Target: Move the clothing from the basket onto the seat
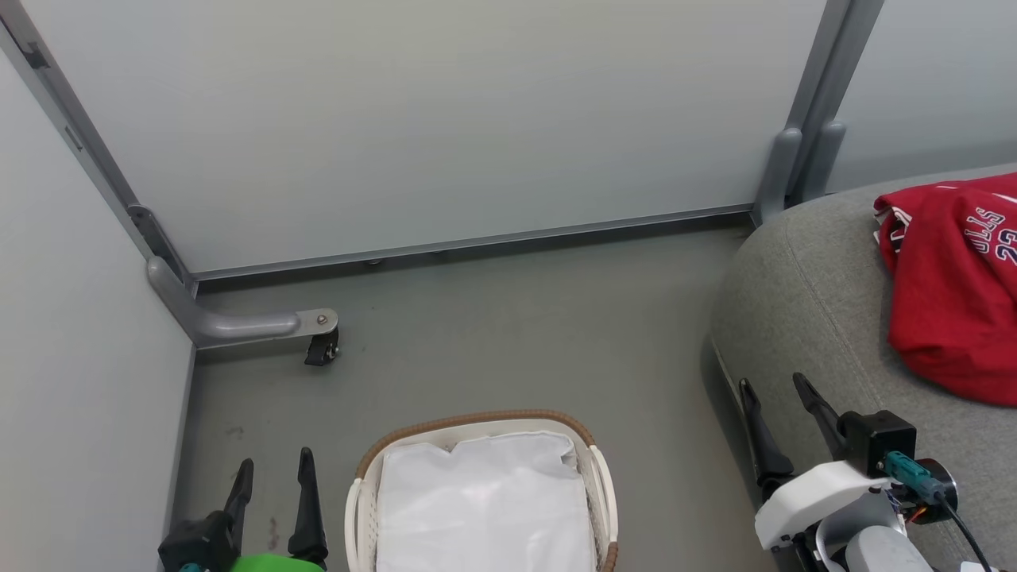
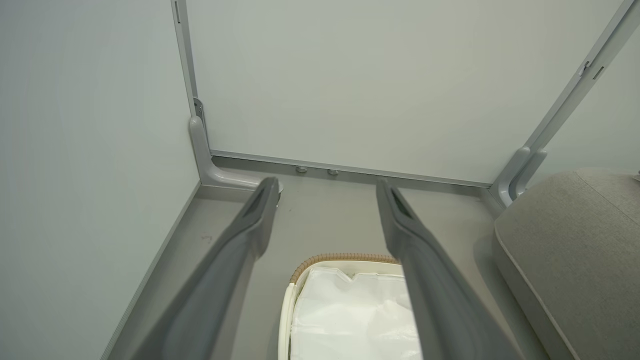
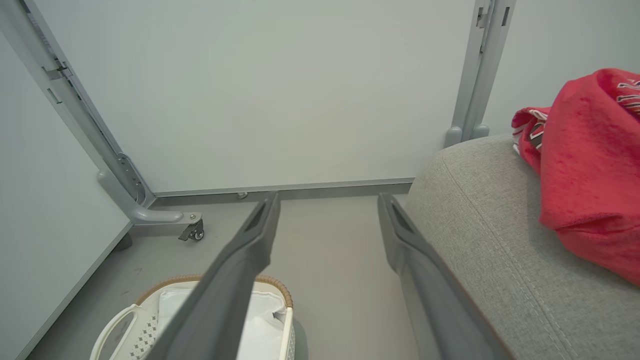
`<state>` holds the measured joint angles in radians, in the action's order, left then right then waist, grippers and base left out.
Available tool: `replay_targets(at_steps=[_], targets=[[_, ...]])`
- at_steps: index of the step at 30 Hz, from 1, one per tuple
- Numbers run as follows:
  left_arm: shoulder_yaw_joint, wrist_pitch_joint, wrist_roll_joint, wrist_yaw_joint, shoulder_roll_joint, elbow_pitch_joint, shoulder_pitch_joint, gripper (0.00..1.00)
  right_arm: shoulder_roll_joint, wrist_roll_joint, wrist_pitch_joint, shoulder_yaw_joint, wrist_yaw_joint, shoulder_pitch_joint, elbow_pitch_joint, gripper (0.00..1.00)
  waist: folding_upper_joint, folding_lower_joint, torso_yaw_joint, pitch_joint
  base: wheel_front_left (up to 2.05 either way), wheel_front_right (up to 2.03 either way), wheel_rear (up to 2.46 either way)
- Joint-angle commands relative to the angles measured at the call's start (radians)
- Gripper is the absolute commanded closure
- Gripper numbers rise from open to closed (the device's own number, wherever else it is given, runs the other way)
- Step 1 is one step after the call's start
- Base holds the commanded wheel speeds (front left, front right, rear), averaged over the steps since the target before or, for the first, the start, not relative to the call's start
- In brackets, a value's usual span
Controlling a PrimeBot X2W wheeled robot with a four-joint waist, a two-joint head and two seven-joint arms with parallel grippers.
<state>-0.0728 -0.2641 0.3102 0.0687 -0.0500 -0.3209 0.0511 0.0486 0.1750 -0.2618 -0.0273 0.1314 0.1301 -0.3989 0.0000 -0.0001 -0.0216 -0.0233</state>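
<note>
Clothing (image 1: pixel 953 318) on seat (image 1: pixel 802 302) cut off rt, basket (image 1: pixel 477 419) btm cropped

Red basketball clothing (image 1: pixel 953 294) — white lettering outlined dark, striped white trim. Grey fabric cushion seat (image 1: pixel 802 302), plain. White perforated plastic basket (image 1: pixel 477 419) — brown woven-look rim. White cloth liner (image 1: pixel 485 508), plain.

Pale frosted partition panels (image 1: pixel 413 119) in grey metal frames close off the corner, meeting a dull grey-green floor (image 1: pixel 516 334). From the left post a curved metal foot (image 1: pixel 238 326) reaches out over the floor, with a small black caster (image 1: pixel 322 348) under its tip. Nearer, a plain white cloth liner (image 1: pixel 485 508) lies smooth and flat, slightly creased along its far edge
</note>
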Motion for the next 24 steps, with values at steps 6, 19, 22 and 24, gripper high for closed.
replay_targets(at_steps=[6, 19, 22, 24], targets=[[0.002, 0.0, -0.001, -0.005, -0.001, -0.002, -0.011, 0.0, 0.004, 0.002, -0.005, -0.004, -0.001, 0.007, -0.002, 0.0, 0.0, 0.0001, 0.006, 0.002, 0.0, 0.0, 0.0], [0.022, 0.038, 0.116, 0.006, 0.003, -0.025, -0.017, 1.0, -0.005, 0.129, 0.043, 0.015, 0.0, -0.006, -0.016, 1.0, 0.0, 0.0001, 0.009, 0.004, 0.0, 0.0, 0.0], [0.028, 0.051, 0.165, 0.008, 0.002, -0.02, -0.022, 1.0, -0.004, 0.184, 0.055, 0.019, 0.0, -0.008, -0.007, 1.0, 0.0, 0.0001, 0.009, 0.004, 0.0, 0.0, 0.0], [0.032, 0.06, 0.198, 0.01, 0.002, -0.016, -0.026, 1.0, -0.004, 0.221, 0.063, 0.021, 0.0, -0.01, 0.0, 1.0, 0.0, 0.0001, 0.009, 0.005, 0.0, 0.0, 0.0]])
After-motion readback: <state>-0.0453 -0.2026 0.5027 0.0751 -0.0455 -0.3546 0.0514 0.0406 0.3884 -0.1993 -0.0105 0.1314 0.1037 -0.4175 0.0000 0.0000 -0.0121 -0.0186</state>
